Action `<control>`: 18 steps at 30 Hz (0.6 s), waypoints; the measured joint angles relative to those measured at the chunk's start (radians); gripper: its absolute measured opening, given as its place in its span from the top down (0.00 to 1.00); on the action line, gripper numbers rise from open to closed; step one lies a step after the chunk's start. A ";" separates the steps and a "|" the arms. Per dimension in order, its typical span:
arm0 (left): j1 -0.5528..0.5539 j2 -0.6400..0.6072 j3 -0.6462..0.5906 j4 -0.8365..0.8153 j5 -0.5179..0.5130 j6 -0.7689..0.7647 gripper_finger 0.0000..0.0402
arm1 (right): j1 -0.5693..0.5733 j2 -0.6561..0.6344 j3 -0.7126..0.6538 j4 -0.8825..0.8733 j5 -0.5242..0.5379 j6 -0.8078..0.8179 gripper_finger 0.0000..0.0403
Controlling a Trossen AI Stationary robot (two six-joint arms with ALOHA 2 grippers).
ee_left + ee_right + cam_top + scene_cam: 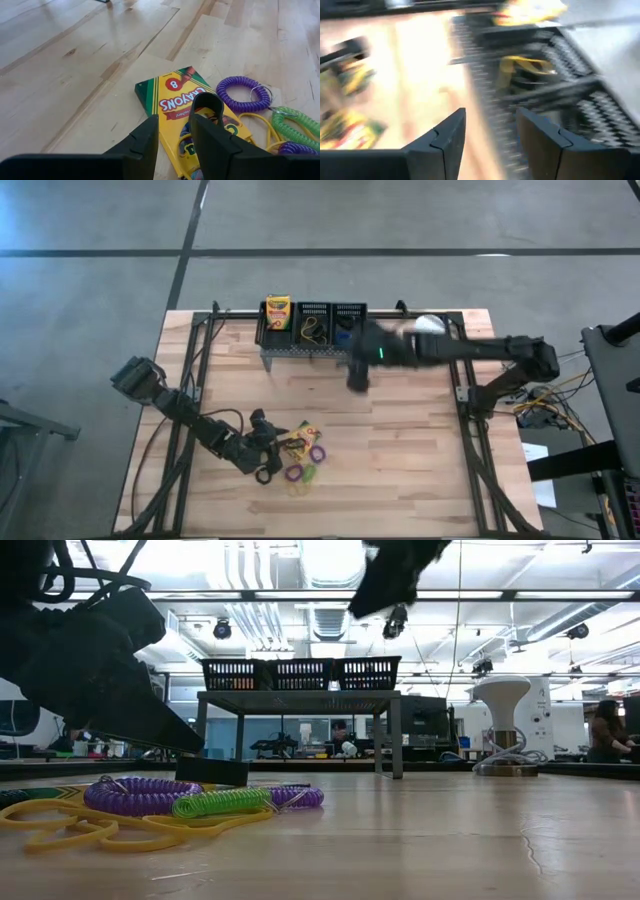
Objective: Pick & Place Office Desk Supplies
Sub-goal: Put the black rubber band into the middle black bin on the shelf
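Yellow crayon box point(192, 112) lies under your left pincer point(173, 131), fingers apart around its edge. Pinch its sides squarely. Right pincer point(490, 137) hangs released by the baskets point(314, 317).

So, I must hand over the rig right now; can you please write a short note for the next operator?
Left gripper: low over the crayon box on the table, jaws apart, nothing held.
Right gripper: open and empty, in the air in front of the three mesh baskets.
Done: one crayon box stands in the left basket, a yellow band lies in the middle one, something blue is in the right one.
Left: the crayon box on the table and the coil bands beside it, purple, green, yellow.
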 joint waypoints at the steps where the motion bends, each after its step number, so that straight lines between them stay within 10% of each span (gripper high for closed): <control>1: 0.000 0.000 0.000 0.002 0.000 0.000 0.70 | 0.057 -0.008 -0.016 0.002 0.030 0.000 0.60; 8: -0.006 0.000 0.001 0.131 0.000 0.076 0.70 | 0.467 0.012 -0.263 0.285 0.230 0.129 0.65; 18: -0.039 0.000 0.153 0.157 -0.062 0.281 0.70 | 0.735 0.327 -0.582 1.286 0.238 -0.023 0.68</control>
